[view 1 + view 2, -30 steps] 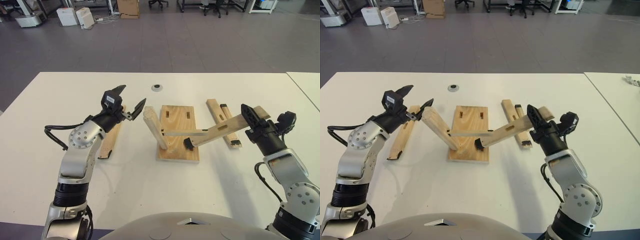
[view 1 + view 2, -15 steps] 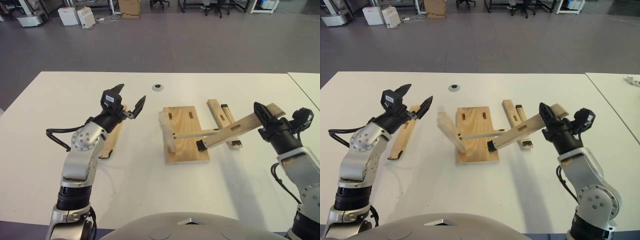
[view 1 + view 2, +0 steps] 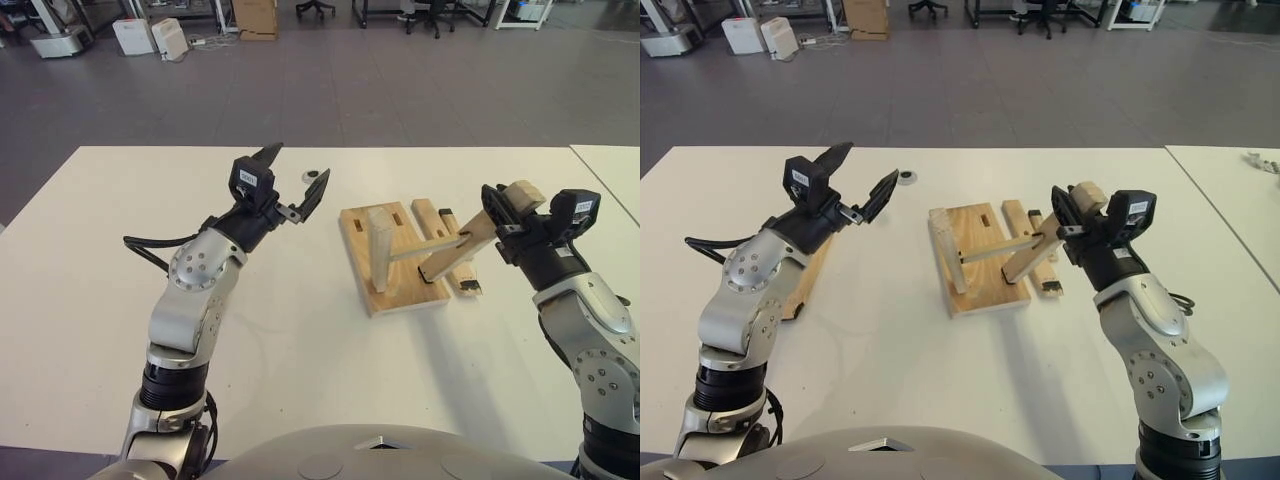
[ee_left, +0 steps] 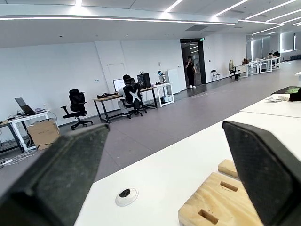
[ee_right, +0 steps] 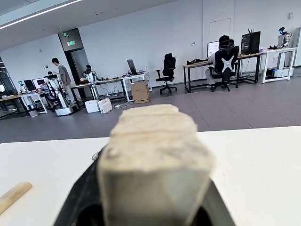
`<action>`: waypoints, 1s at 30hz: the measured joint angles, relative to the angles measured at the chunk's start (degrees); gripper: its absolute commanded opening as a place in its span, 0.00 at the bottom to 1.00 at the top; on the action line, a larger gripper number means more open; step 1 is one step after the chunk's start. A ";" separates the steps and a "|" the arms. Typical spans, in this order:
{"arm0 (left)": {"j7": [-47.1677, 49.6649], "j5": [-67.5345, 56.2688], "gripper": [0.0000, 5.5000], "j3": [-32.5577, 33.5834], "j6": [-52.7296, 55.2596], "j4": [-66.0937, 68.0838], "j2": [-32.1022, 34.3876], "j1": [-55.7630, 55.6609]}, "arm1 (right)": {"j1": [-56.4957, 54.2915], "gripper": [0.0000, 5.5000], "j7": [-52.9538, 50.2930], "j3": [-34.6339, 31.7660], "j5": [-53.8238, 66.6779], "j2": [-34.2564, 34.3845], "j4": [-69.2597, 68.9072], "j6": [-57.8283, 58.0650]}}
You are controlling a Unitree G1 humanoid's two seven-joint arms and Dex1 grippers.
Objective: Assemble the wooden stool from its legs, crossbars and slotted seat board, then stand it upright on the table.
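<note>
The slotted seat board [image 3: 400, 296] lies flat on the white table. A pair of legs joined by a crossbar [image 3: 428, 248] leans over it. One leg [image 3: 381, 243] rests on the board, and my right gripper [image 3: 499, 214] is shut on the top end of the other leg [image 5: 153, 150]. My left gripper [image 3: 300, 164] hangs open above the table, left of the board, holding nothing. In the left wrist view its fingers [image 4: 263, 165] stand wide apart, with the board's corner [image 4: 221, 207] below.
More wooden leg pieces [image 3: 460, 270] lie just right of the board. Another leg [image 3: 800, 290] lies on the table under my left arm. A round grommet [image 3: 314, 174] sits in the table behind my left gripper. A second table [image 3: 612, 168] adjoins at the right.
My right arm drew the leg frame to the right and tipped it steeper. The seat board turned and slid right. My left gripper rose and moved toward the board, still open.
</note>
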 measured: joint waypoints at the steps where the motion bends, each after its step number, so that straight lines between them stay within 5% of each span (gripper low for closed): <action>1: 0.23 -0.54 0.80 0.00 0.77 -1.12 -0.61 -0.17 | 0.00 0.19 0.05 0.39 -0.66 -0.08 -0.18 -0.09; 9: 3.95 -4.41 0.80 -3.23 4.86 -7.80 -5.03 -2.33 | 4.33 0.51 5.57 5.91 -7.57 -1.68 0.41 0.30; 30: 7.86 7.78 0.80 -14.57 -3.62 -4.86 -3.80 0.32 | 4.53 0.51 14.45 7.53 -15.19 -1.84 -1.19 -2.47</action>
